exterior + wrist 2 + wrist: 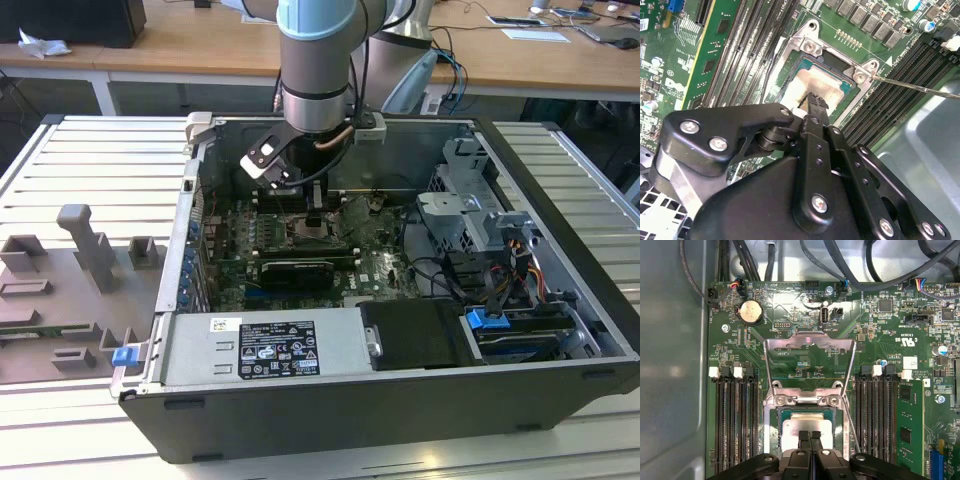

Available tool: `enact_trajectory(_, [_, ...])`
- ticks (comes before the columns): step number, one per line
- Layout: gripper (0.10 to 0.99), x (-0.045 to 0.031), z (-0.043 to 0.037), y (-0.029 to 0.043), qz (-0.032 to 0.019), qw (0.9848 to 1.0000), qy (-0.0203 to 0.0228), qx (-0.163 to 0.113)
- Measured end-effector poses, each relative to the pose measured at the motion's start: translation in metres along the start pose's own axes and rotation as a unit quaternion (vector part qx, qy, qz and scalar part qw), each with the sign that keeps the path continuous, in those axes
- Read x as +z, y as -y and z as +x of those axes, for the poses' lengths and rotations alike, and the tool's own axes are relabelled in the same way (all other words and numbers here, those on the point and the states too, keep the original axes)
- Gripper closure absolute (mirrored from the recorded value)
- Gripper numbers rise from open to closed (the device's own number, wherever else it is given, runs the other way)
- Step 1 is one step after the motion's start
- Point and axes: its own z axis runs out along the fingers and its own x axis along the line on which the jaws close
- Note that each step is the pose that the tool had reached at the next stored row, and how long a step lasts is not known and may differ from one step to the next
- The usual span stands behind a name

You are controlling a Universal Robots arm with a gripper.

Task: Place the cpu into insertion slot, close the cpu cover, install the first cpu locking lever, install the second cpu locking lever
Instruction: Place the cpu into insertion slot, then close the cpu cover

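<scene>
- The cpu (807,426) is seen lying flat inside the insertion slot (860,76). Its pale metal top faces up and is framed by the silvery socket surround, so the first step is judged done.
- The gripper (810,436) is held directly over one edge of the cpu. Its two fingers are brought together and nothing is clamped between them. Whether the tips rest on the chip's top or hover just above it cannot be told for certain.
- The cpu cover (810,341) is found swung open on its hinge, with its windowed frame raised away from the socket. The closing step is therefore not yet done.
- A thin locking lever (920,89) is seen standing free beside the socket, crossing the black memory slots (735,425). With the cover open, neither lever is judged to be latched.
- Three of the four steps are thus judged to be left.
- In the exterior view the arm (315,60) is shown reaching down into the open computer case (400,400), which is set on a slatted metal table (90,170).
</scene>
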Motion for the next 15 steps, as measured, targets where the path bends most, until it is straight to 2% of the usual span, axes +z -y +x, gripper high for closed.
enact_trajectory(15, [0.980,-0.0048,0.0000,-0.0002,0.0000,1.0000,0.0001,0.000])
